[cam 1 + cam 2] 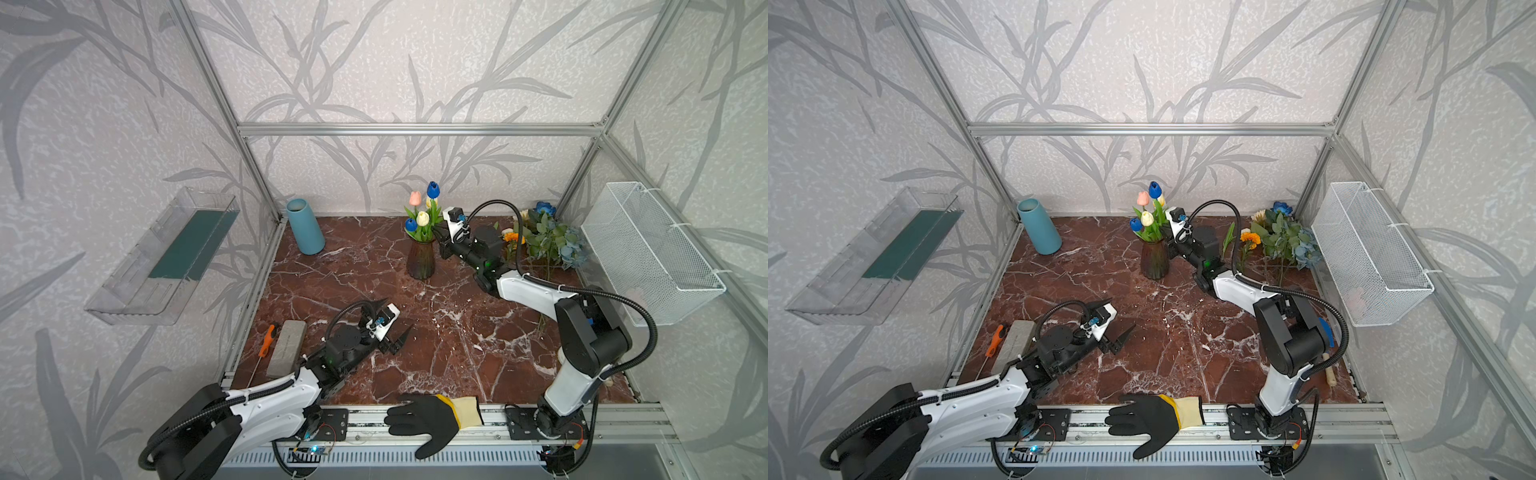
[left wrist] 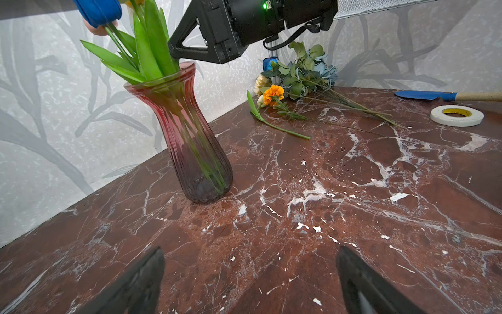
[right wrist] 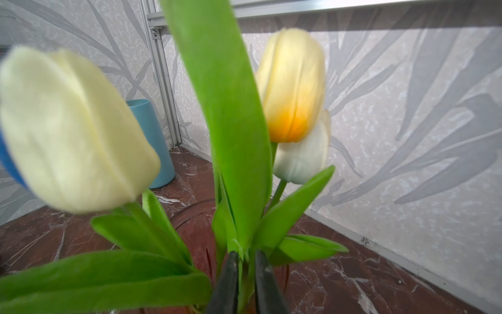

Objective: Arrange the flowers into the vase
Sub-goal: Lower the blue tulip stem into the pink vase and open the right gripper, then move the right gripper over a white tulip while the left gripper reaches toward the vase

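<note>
Some tulips [image 1: 422,212] stood in the vase [image 1: 421,259] at 12 o'clock. More flowers [image 1: 544,241] lay on the bench [image 1: 374,291] at 2 o'clock, not yet done. The right end effector [image 3: 246,254] sat narrow around a tulip stem [image 3: 245,288]. The left end effector [image 1: 398,338] was wide and empty.

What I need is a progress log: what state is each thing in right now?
glass vase: upright, holding tulips.
tulips: standing in the glass vase.
right gripper: jaws nearly together astride a tulip stem.
left gripper: jaws wide open, empty.
blue vase: upright, flowerless.
loose flowers: lying on the table.
</note>
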### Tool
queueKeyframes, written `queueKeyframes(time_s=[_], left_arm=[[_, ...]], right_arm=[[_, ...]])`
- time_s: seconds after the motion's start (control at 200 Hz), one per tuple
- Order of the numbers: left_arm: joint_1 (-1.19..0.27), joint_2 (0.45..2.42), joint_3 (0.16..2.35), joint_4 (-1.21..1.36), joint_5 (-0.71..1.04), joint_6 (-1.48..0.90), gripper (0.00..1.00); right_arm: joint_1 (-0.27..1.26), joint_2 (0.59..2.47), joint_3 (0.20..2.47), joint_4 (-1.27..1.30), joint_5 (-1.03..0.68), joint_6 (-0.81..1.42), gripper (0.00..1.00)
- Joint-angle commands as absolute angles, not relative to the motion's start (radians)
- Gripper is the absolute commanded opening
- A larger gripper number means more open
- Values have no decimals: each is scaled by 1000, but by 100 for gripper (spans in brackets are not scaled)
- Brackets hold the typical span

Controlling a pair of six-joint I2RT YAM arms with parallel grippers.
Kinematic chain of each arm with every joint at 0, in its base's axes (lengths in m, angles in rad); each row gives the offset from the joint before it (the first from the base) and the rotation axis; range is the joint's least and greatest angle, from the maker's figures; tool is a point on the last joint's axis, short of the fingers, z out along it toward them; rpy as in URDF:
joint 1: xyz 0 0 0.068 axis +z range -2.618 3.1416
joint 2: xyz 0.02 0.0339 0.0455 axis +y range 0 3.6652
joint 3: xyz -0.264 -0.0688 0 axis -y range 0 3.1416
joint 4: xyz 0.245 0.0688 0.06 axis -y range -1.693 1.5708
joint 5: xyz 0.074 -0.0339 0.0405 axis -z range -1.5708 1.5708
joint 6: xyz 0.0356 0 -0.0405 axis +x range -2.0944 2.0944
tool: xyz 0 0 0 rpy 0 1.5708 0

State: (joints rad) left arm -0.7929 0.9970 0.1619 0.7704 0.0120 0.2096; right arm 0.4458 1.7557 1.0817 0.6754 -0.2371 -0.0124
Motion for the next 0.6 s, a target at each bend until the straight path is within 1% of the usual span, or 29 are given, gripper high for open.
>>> queueKeyframes(time_s=[0.0,0.06,0.165,0.51,0.595], left_arm=[[-799,1006,184,756,12,225,98],[-799,1009,186,758,14,225,98],[-800,1012,185,758,17,227,98],[-800,1015,187,759,18,229,98],[-801,1017,189,759,21,228,98]], right_arm=[[443,1738,1119,621,-219,-40,18],[443,1725,1118,609,-215,-44,21],[444,1712,1116,571,-219,-61,29],[445,1504,981,527,-184,-122,54],[445,1466,945,513,-165,-145,58]])
